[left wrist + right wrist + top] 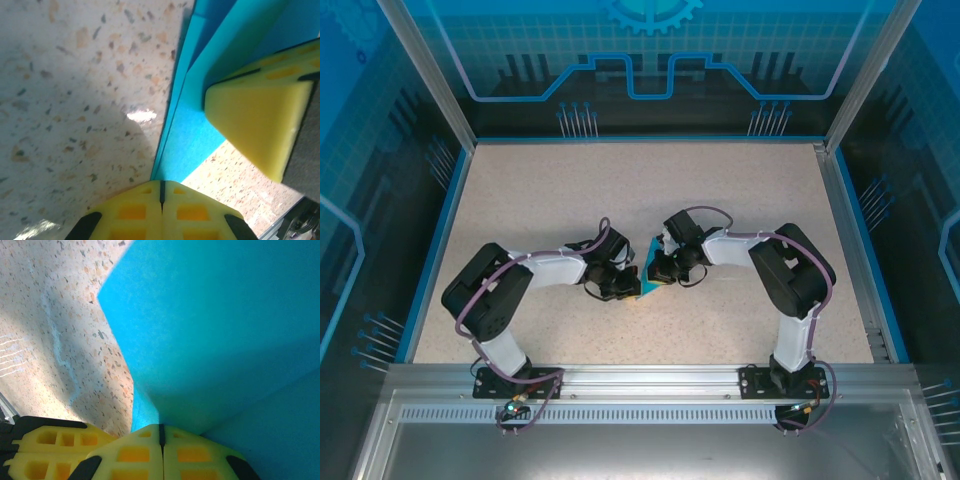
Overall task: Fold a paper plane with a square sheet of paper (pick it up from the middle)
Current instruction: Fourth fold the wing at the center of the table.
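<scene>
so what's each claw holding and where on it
Both are on the folded teal paper: left claw presses near a pointed corner, holding nothing, right claw pinches a folded edge.

Matt smooth paper [225, 330], seemingly stone-speckled table [75, 100]

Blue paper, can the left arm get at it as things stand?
Looks like yes: the left gripper is shut and pressing on the blue paper, nothing between. The right gripper pinches the same sheet close by.

No text, label, brand or number is readable anywhere.
</scene>
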Motion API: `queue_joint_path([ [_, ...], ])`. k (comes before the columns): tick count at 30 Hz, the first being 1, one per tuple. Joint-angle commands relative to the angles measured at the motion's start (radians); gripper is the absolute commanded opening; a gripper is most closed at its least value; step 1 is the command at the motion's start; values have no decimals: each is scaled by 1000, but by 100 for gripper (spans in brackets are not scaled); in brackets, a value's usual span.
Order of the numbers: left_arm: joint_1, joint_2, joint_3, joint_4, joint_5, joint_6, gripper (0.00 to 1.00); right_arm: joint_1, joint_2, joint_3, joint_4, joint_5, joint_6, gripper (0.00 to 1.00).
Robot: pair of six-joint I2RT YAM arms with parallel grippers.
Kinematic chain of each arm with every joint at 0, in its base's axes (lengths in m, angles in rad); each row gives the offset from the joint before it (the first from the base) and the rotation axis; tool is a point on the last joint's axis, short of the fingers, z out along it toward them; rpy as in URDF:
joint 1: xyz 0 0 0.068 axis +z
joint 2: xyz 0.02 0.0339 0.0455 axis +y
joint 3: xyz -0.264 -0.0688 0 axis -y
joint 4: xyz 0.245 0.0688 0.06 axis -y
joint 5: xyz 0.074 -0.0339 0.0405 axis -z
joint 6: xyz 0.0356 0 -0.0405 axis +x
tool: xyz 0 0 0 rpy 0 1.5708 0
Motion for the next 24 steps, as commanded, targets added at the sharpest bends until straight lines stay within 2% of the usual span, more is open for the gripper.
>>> queue_joint_path([
  [1, -3, -25, -40, -172, -16, 27, 2, -17, 61, -17, -76, 86, 9, 6],
  [5, -2, -77, -29, -95, -3, -3, 2, -16, 58, -19, -68, 81, 10, 6],
  [12, -2, -92, -47, 183, 39, -120, 4, -15, 61, -22, -53, 72, 15, 6],
  [24, -1, 26, -16, 152, -2, -105, 2, -15, 53, -30, -17, 42, 19, 6],
])
